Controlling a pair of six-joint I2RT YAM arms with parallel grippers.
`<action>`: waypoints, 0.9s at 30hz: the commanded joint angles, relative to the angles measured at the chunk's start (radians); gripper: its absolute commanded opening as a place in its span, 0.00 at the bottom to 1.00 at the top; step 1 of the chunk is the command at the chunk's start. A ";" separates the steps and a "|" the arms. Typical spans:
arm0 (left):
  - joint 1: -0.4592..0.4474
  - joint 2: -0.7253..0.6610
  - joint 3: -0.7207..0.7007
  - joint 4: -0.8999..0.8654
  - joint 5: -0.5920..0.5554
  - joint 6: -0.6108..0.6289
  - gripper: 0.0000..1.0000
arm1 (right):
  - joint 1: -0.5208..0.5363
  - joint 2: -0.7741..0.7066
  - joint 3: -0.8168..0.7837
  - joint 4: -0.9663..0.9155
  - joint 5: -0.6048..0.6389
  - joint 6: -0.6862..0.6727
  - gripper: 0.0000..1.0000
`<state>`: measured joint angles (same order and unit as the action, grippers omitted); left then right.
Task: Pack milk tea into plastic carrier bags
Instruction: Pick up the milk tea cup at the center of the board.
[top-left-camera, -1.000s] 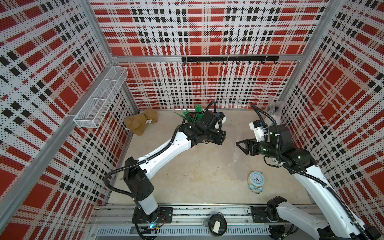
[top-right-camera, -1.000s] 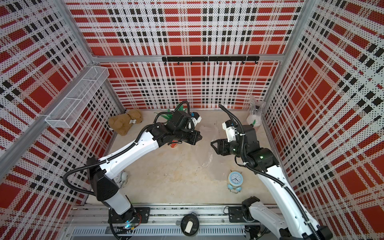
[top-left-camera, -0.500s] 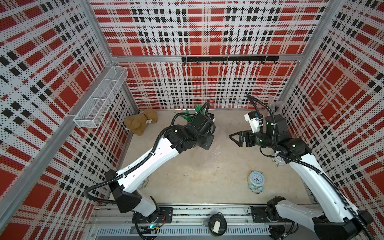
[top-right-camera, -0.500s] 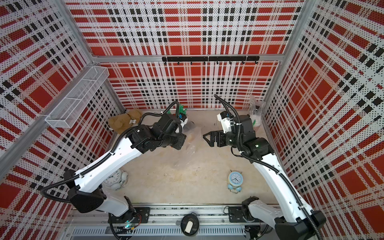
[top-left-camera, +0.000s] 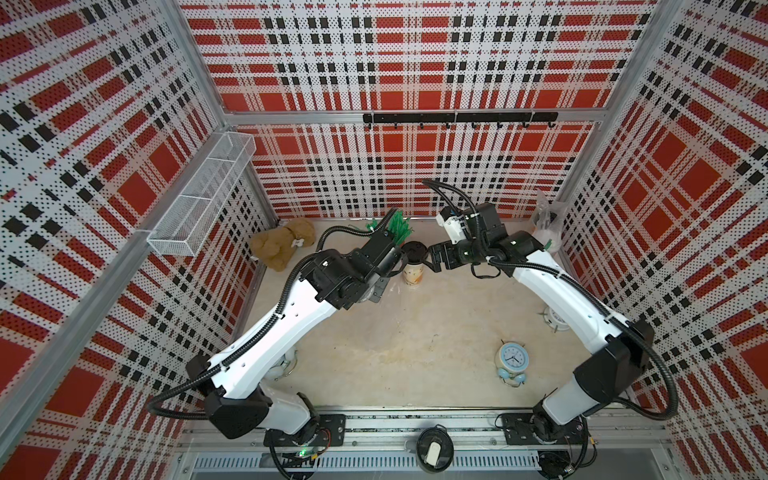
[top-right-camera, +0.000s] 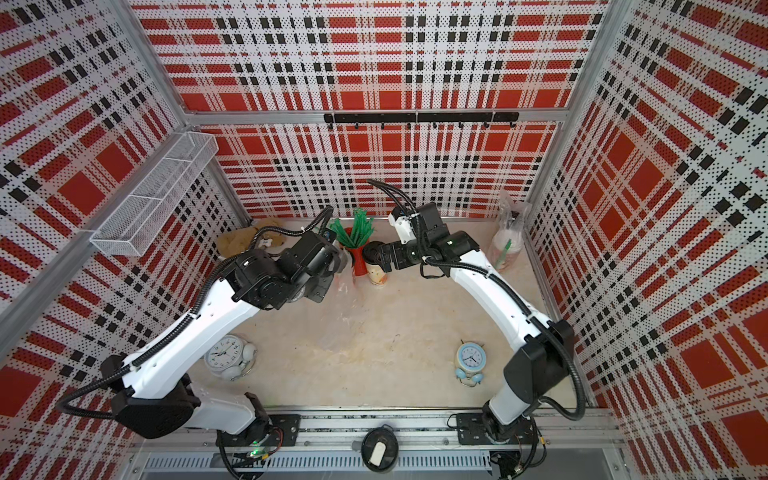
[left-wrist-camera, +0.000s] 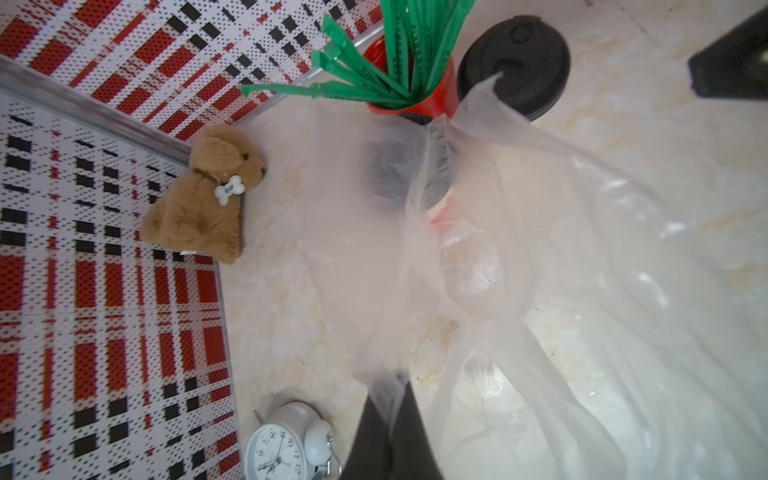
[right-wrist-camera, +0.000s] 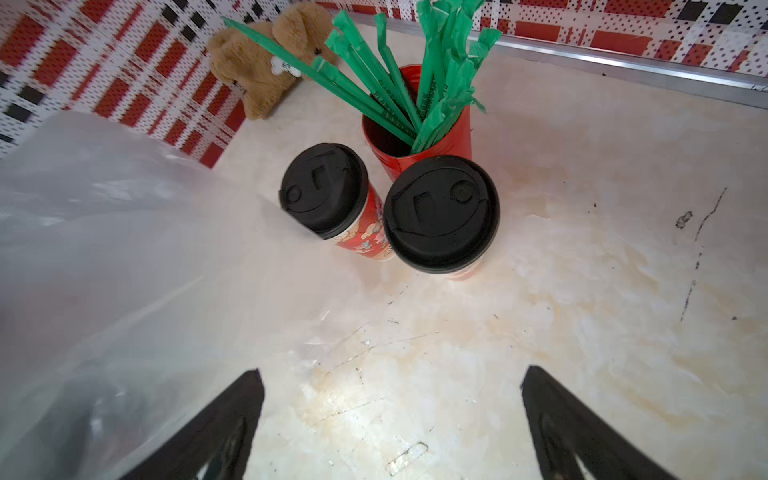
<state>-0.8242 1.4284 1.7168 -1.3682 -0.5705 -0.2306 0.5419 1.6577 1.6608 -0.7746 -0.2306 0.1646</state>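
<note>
My left pincer (left-wrist-camera: 386, 399) is clamped on the thin film of a clear plastic carrier bag (left-wrist-camera: 540, 257). The bag billows out from it, crumpled, over the far middle of the surface (right-wrist-camera: 582, 332). My right pincer (right-wrist-camera: 390, 374) is spread wide and holds nothing. Its black fingers (right-wrist-camera: 232, 419) point at two black-lidded milk tea cups, which stand upright ahead of the fingertips, not between them.

The cup nearer my right pincer (right-wrist-camera: 442, 212) is touching, or all but touching, the cup nearer the bag (right-wrist-camera: 324, 189). The bag's edge laps against the side of that second cup. Through the film I cannot tell whether it is inside the bag or only behind it. In both top views only the first cup shows (top-left-camera: 413, 266), with my right pincer just to its right.

Just beyond the cups stands a red straw holder (right-wrist-camera: 419, 141) with green wrapped straws (right-wrist-camera: 395, 75) fanning out of it. A second carrier bag (top-right-camera: 509, 208) stands in the far right corner with a white-lidded cup (top-right-camera: 505, 247) inside it.

A brown plush dog (left-wrist-camera: 199, 199) sits in the far left corner. A white alarm clock (top-right-camera: 228, 357) stands near my left arm, and a pale blue alarm clock (top-right-camera: 471, 359) stands at the near right.
</note>
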 joint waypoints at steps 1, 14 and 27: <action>0.012 -0.017 -0.020 -0.084 -0.083 -0.007 0.00 | 0.007 0.061 0.082 -0.027 0.086 -0.048 1.00; 0.045 -0.059 -0.058 -0.105 -0.118 -0.019 0.00 | 0.049 0.338 0.360 -0.104 0.148 -0.114 0.99; 0.044 -0.034 -0.104 -0.061 -0.076 -0.007 0.00 | 0.074 0.437 0.442 -0.147 0.210 -0.130 0.89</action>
<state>-0.7856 1.3907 1.6257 -1.4425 -0.6529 -0.2295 0.6075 2.0754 2.0663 -0.9184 -0.0467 0.0578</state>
